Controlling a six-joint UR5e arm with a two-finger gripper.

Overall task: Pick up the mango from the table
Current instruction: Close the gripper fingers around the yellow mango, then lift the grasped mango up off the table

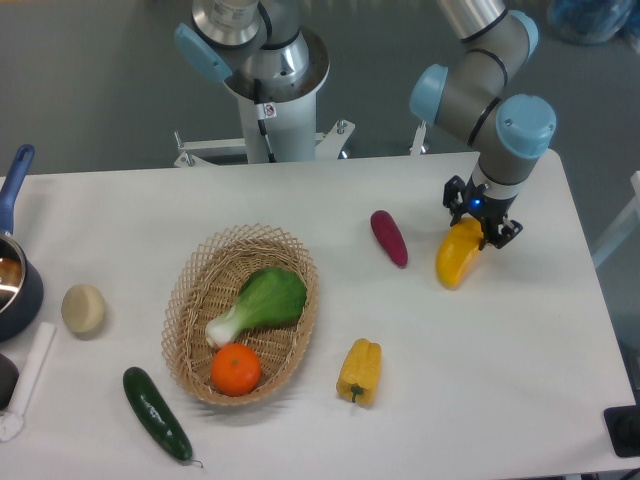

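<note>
Yellow-orange mango between gripper fingers, unlabelled.

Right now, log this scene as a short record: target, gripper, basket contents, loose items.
target: mango, lying on the table near its right side
gripper: gripper down at the mango's upper end, fingers on either side of it; grasp not confirmed
basket: wicker basket holding a green leafy vegetable and an orange
loose items: purple vegetable left of the mango; yellow bell pepper right of the basket; cucumber; pale round item
left edge: blue pot, partly cut off
</note>
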